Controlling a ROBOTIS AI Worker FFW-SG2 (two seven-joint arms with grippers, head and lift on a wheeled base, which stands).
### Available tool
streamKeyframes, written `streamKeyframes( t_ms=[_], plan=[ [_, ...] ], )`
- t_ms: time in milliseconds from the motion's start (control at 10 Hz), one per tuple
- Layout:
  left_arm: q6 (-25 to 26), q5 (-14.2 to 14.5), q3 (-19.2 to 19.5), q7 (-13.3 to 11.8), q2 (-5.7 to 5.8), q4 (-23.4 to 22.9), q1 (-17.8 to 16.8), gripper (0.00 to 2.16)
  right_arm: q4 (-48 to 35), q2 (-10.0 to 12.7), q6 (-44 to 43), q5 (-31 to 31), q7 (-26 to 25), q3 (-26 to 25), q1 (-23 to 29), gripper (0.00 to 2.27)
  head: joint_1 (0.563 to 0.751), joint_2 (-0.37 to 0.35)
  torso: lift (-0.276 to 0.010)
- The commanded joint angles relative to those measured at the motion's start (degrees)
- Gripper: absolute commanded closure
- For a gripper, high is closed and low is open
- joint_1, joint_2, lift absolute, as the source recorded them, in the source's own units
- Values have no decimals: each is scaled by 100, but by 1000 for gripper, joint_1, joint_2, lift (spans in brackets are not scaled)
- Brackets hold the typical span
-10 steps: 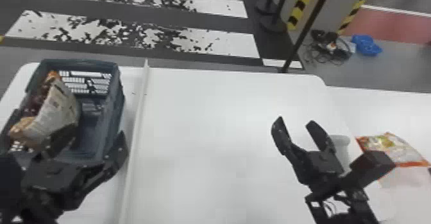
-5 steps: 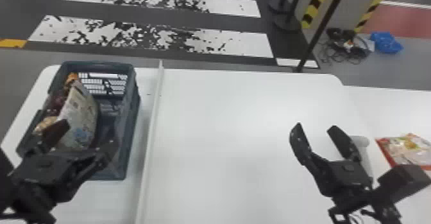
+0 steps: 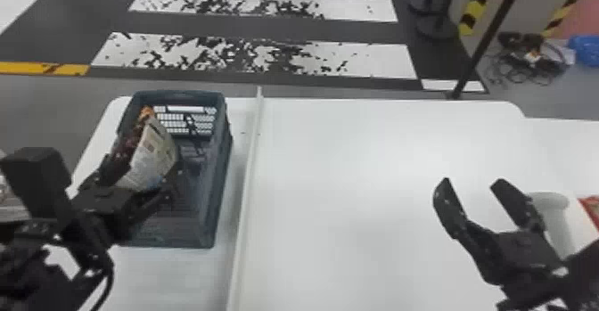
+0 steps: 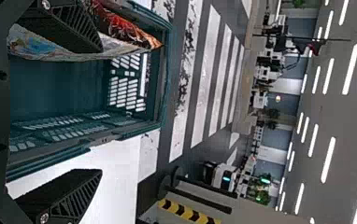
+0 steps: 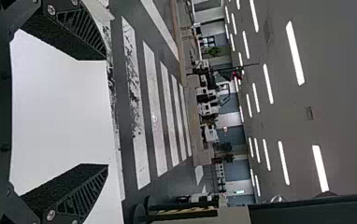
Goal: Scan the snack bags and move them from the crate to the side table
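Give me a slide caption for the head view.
Left gripper by a snack bag in the crate, right gripper over the white table, both jaws open.

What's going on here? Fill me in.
A robot is working on snack bags in a crate, which it should scan and move to a side table. Its left end effector is open at the crate, one finger overlapping a bag that leans inside; it doesn't look gripped yet. The right end effector is open and empty above the white table. Something red shows at the head view's right edge.
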Motion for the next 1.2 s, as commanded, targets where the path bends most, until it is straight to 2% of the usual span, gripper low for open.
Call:
streamKeyframes(
  t_ms=[0, 100, 300, 600, 900, 1100],
  plan=[
    [490, 30, 16, 108, -63, 21, -394, 80, 23, -141, 2, -16, 0, 37, -23, 113, 695, -16, -87],
    [526, 3, -2, 213, -116, 38, -526, 80, 49, -255, 2, -25, 0, 37, -40, 113, 695, -9, -87],
    [772, -41, 7, 363, -116, 153, -833, 80, 154, -387, 2, -60, 0, 19, -84, 113, 695, -4, -87],
    [1071, -14, 192, 433, -116, 460, -1220, 87, 348, -440, 2, -60, 0, 45, -181, 113, 695, 9, -87],
    [1194, -23, 236, 530, -46, 768, -1501, 87, 444, -501, 2, -60, 0, 37, -207, 113, 695, 29, -87],
    [1387, 12, 200, 626, -55, 1111, -1818, 87, 532, -510, 2, -52, 0, 45, -216, 113, 695, 36, -87]
  ],
)
